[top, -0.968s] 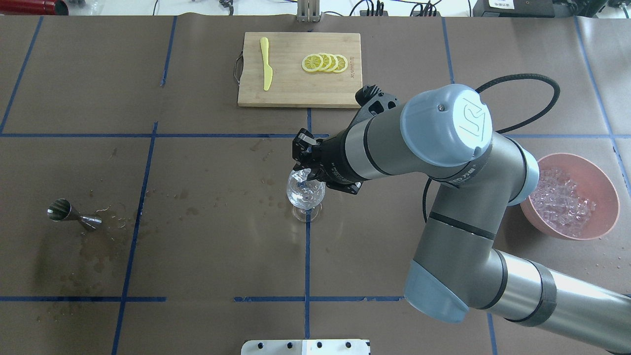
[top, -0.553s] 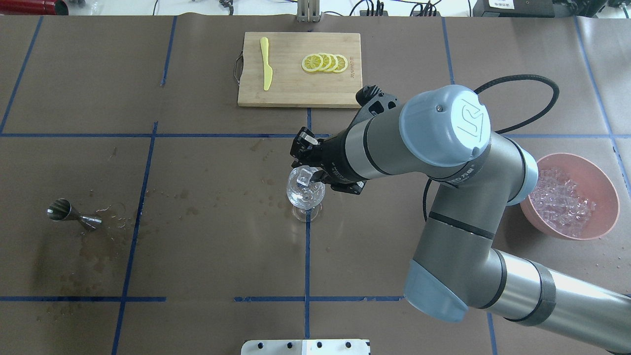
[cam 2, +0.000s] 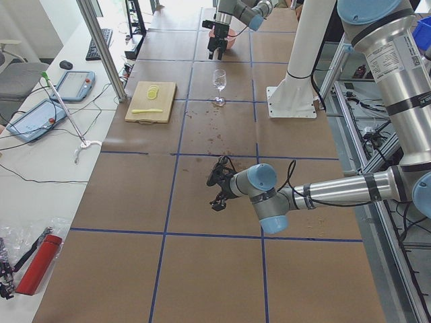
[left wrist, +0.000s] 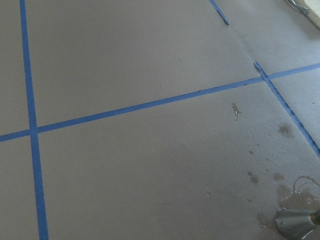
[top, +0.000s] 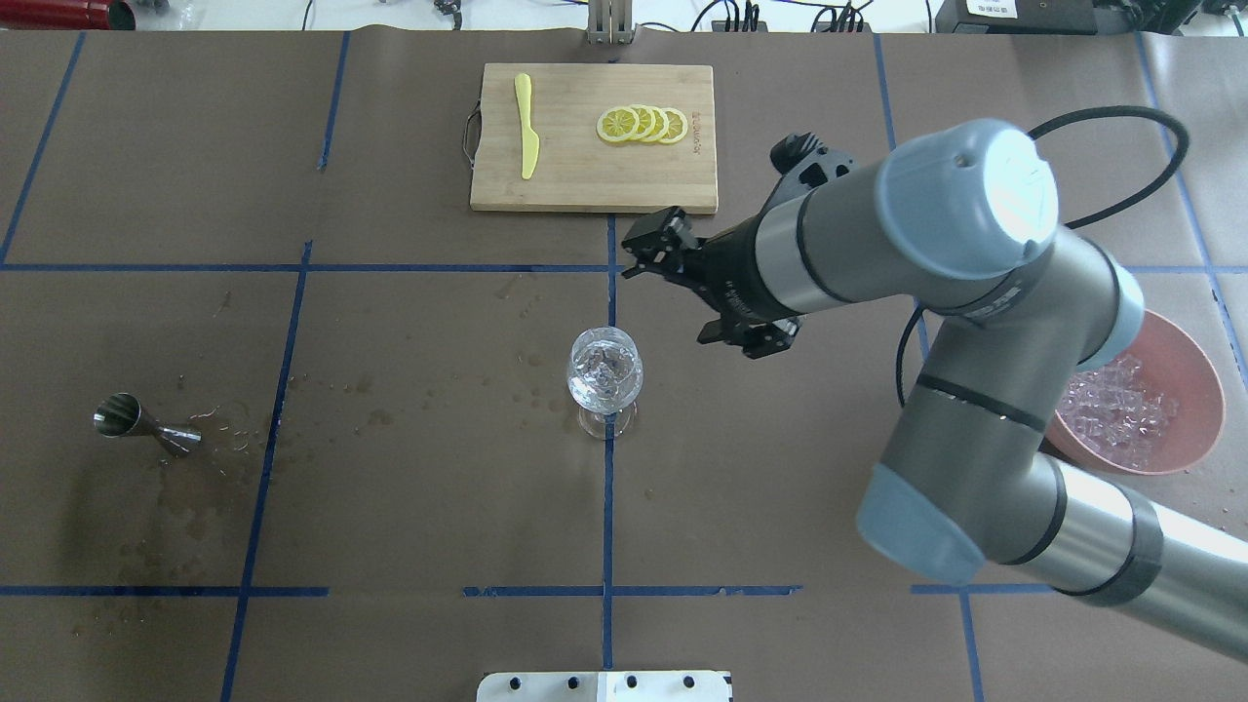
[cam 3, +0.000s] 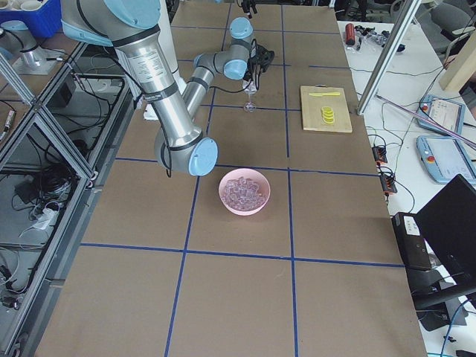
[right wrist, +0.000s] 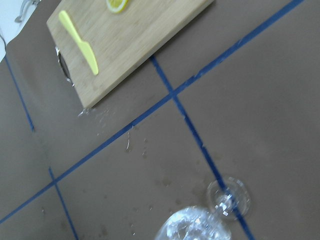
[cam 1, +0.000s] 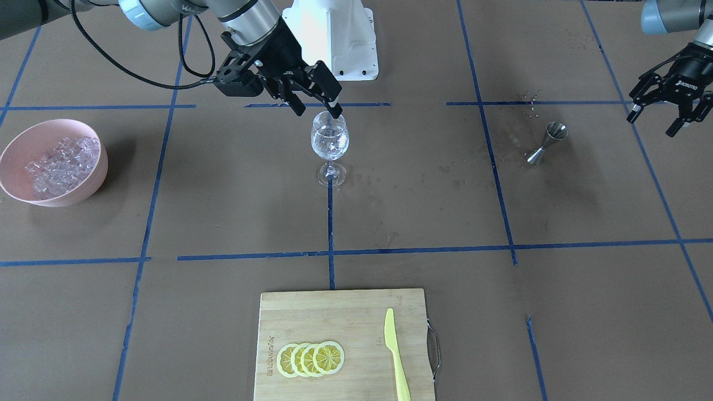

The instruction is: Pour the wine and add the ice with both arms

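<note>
Right gripper (top: 669,291) is spread wide and empty, hanging just past the glass (top: 604,375) on the board side, touching nothing. In the front view one of its fingertips (cam 1: 336,113) overlaps the glass rim, but the overhead view shows them apart. Left gripper (cam 1: 650,125) is also spread open and empty, above bare paper near the measuring cup (cam 1: 546,143).

Counts:
- one glass
- one pink bowl (top: 1206,409)
- one metal measuring cup
- one cutting board (top: 585,175)
- four lemon slices (top: 643,125)
- one yellow knife (top: 526,127)

Ice (top: 605,369) sits inside the glass, a few cubes, exact number unclear. Many more cubes (cam 1: 58,159) fill the bowl, too many to count. Wine cannot be made out in the glass.

Right arm (top: 936,292) comes in from the lower right of the overhead view, with its elbow folded and its forearm reaching level toward the table's centre. Left arm (cam 2: 323,192) lies stretched low over the table's left end.
</note>
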Motion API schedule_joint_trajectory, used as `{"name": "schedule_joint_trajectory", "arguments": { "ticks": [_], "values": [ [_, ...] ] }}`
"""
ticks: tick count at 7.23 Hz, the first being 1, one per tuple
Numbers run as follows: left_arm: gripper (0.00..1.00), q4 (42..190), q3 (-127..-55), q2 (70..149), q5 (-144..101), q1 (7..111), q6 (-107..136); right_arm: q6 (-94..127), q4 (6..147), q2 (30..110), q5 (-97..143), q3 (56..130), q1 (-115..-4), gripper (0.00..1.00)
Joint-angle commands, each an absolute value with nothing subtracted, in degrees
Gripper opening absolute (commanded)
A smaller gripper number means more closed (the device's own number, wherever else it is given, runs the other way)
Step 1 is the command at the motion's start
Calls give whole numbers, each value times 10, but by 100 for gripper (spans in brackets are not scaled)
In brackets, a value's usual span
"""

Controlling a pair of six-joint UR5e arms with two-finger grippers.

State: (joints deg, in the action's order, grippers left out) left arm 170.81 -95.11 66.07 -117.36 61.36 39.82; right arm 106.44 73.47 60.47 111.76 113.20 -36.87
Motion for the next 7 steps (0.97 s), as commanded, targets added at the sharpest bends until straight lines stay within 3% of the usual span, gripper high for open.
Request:
{"name": "schedule_joint_trajectory", "arguments": {
  "ticks": [1,3,7],
  "values": [
    [100,1701,-940,660,-1171,624,353,924,730,706,1236,1139,-497,100],
    [100,1602,-931,687,-1175,726,190,709,734,815,1287,1134,-610,100],
    [100,1160,-948,873,-1269,901,-17,309,740,926,1294,1050,-770,100]
  ]
}}
